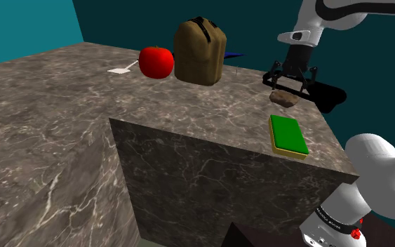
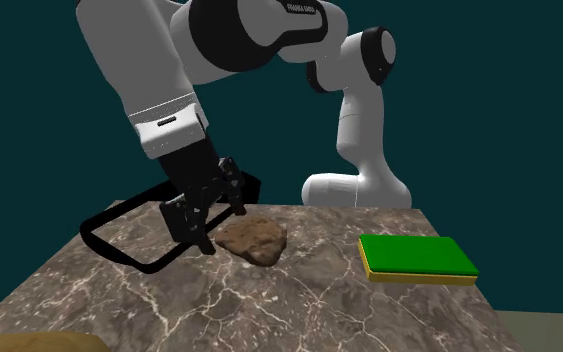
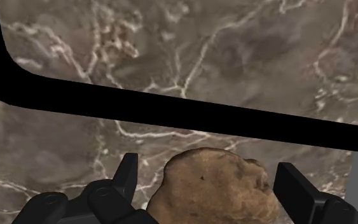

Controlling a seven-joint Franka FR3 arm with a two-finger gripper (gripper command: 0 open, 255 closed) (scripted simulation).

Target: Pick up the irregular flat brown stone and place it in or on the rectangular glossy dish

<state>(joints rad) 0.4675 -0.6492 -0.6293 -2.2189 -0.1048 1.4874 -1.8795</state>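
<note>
1. The pincer (image 3: pixel 209 165) hangs directly over the brown stone (image 3: pixel 215 191). Its fingers (image 3: pixel 125 181) stand apart, one on each side of the stone. I judge they do not clasp it, since a sliver of worktop shows between each finger and the stone's edge.
2. The stone lies flat on the marble worktop (image 2: pixel 299 300). Because it is low and lumpy, the fingers probably have to come almost down to the surface to catch its narrow sides.
3. The rectangular dish (image 3: pixel 171 105) has a black rim, and the marble pattern shows across its floor. In the second exterior view it sits at 9 o'clock of the stone, close beside it. In the shoulder view it lies at about 2 o'clock of the stone.
4. Being so near, the dish calls for only a short lift and a sideways carry over its low rim.
5. A green sponge (image 2: pixel 414 255) rests at 3 o'clock of the stone in the second exterior view, well apart and on the side away from the dish. It should not hinder the carry.
6. A red apple (image 1: pixel 156 62) and a brown backpack (image 1: pixel 200 50) stand far off at 10 o'clock of the stone in the shoulder view, out of the way.
7. Judged stage: poised for the grasp, with closing and lifting not yet done. The main risk is the irregular stone slipping or tilting as the fingers close.
</note>
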